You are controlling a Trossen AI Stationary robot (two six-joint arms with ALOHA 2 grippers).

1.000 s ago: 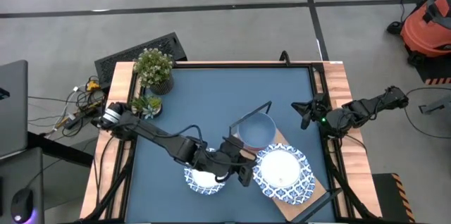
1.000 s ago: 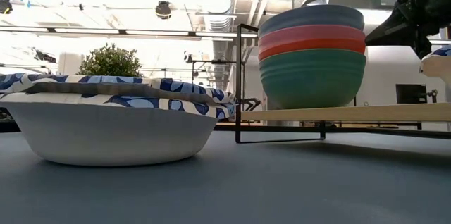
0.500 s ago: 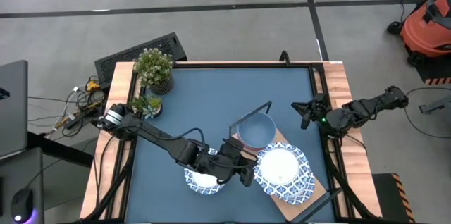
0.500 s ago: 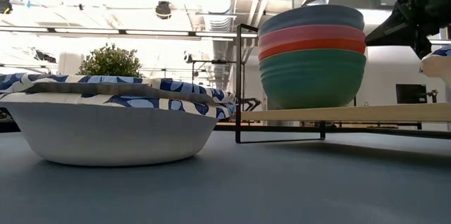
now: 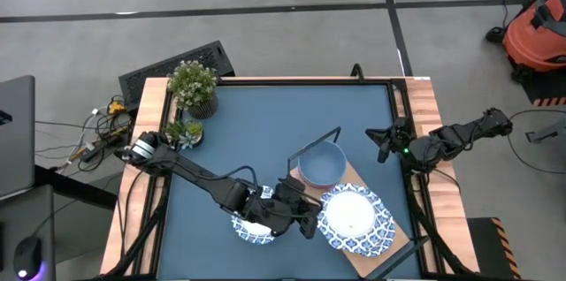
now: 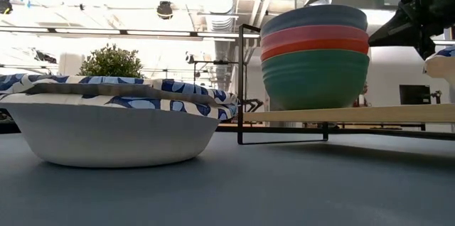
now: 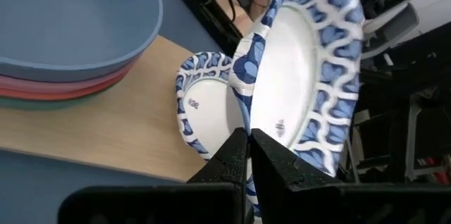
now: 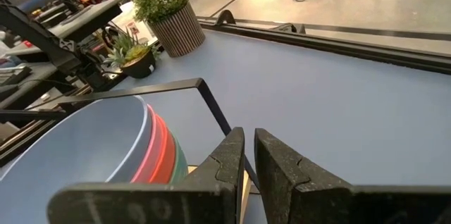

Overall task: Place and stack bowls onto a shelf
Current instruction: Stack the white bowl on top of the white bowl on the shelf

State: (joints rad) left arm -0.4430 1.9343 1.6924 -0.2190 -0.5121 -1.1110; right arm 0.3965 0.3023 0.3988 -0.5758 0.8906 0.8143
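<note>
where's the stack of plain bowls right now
In the high view the stack of plain bowls sits on the shelf at its wire-frame end, beside the patterned bowl.

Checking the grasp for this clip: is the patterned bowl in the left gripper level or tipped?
Tipped. In the left wrist view the left gripper pinches the patterned bowl by its rim, standing steeply on edge over another patterned bowl on the shelf.

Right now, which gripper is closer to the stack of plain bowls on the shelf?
Left. The left gripper sits just beside the stack of plain bowls, pinching a patterned bowl. The right gripper waits farther off at the table's edge.
</note>
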